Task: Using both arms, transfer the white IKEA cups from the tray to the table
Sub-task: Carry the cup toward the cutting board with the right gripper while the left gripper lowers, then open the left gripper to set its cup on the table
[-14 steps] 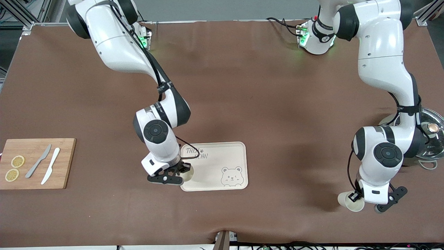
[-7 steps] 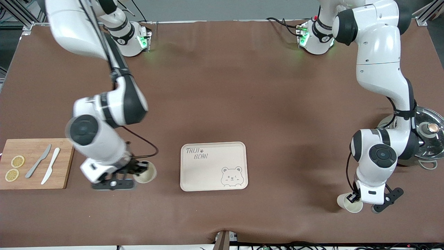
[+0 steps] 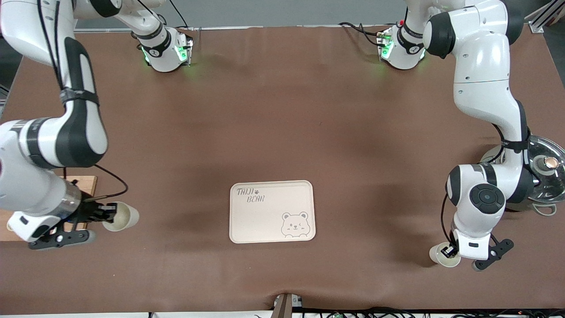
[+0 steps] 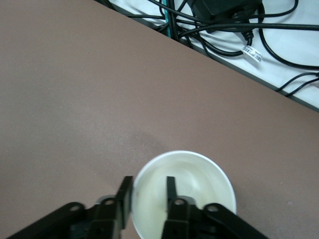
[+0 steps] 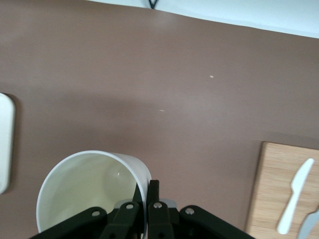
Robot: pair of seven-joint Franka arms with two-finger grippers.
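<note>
My right gripper (image 3: 109, 213) is shut on the wall of one white cup (image 3: 121, 216). It holds the cup tilted over the table between the cutting board and the bear tray (image 3: 271, 182). In the right wrist view the fingers (image 5: 154, 191) pinch the cup's (image 5: 84, 184) rim. The second white cup (image 3: 446, 256) stands on the table toward the left arm's end, near the front edge. My left gripper (image 3: 447, 251) is open at it. In the left wrist view one finger (image 4: 171, 186) is inside that cup (image 4: 199, 174) and one is outside, well apart.
A wooden cutting board (image 3: 86, 183) lies mostly hidden under my right arm; it (image 5: 279, 189) carries a white knife (image 5: 294, 196). A steel pot with a glass lid (image 3: 547, 170) stands by the left arm's elbow. Cables (image 4: 224, 20) lie off the table's edge.
My right arm has carried its cup from the tray's corner toward the right arm's end of the table, next to the cutting board. The left gripper has sunk slightly and its cup now stands upright.
</note>
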